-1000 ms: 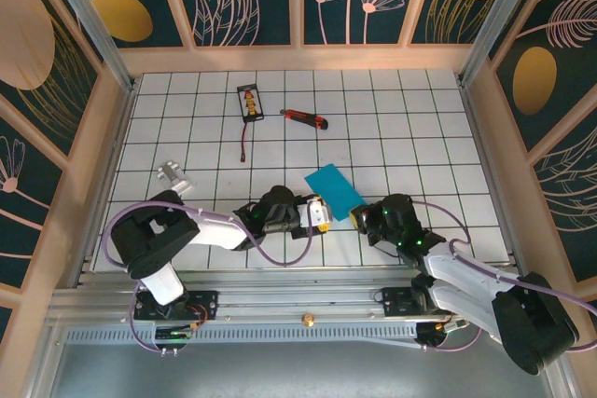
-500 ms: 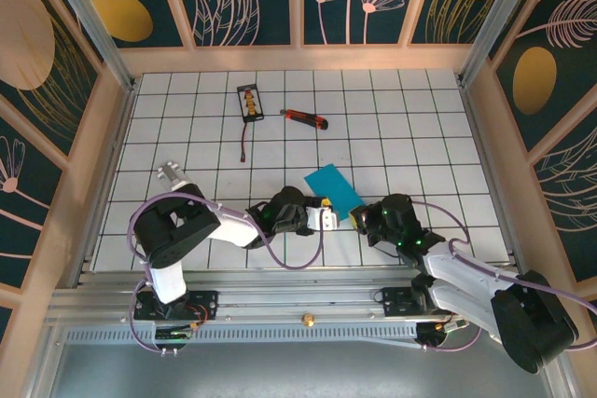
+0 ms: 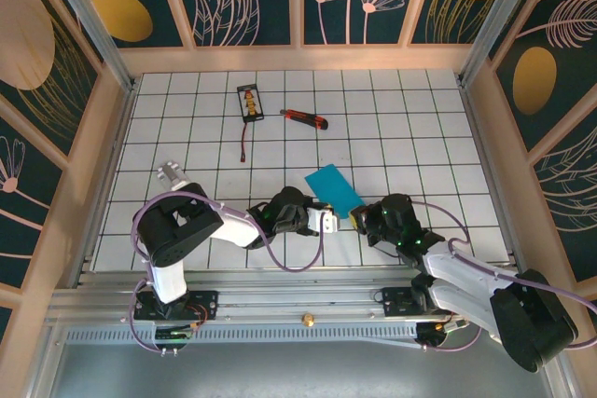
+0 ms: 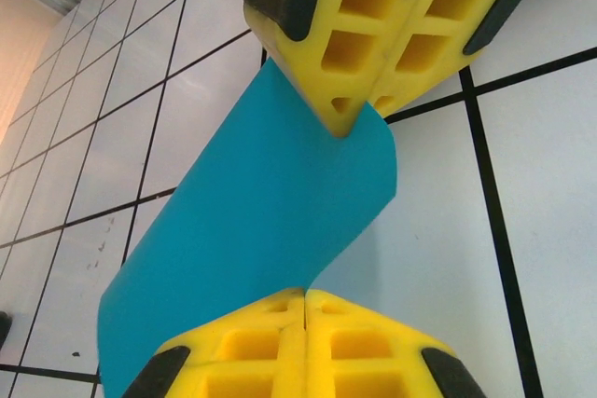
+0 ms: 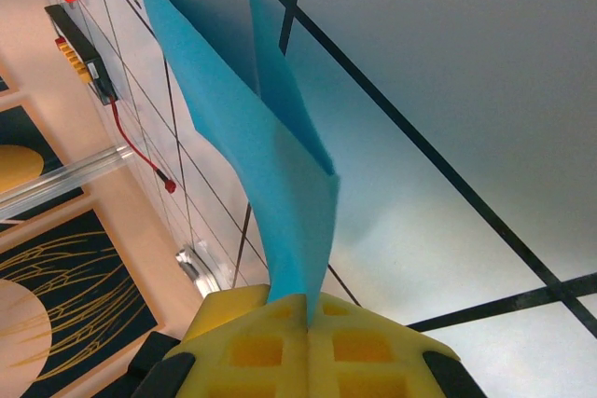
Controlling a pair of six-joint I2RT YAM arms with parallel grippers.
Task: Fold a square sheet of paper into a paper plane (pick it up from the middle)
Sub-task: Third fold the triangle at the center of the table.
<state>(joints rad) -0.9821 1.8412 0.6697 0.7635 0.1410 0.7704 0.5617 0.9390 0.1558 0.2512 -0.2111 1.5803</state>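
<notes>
The left gripper has its yellow pads pressed fully together, and an edge of the square sheet of paper runs into the seam between them, so it appears to pinch the sheet. The right gripper is likewise closed tight on the sheet, which rises from between its pads as a cyan-blue strip with a folded flap lying over it.

From above, both grippers sit close together near the front of the table, slightly right of centre. The sheet slants away from them toward the far left. In the left wrist view it curves in a soft bow from one gripper to the other.

A red-and-black utility knife and a small black and yellow object with a red cord lie well apart, on the far side.

The step in hand looks like forming or adjusting a fold with both arms holding one sheet. To do it well, the arms should move together so the thin paper neither tears nor buckles. The loose layers need to line up edge to edge before anything is pressed flat, since a skewed crease would carry into every later fold.
</notes>
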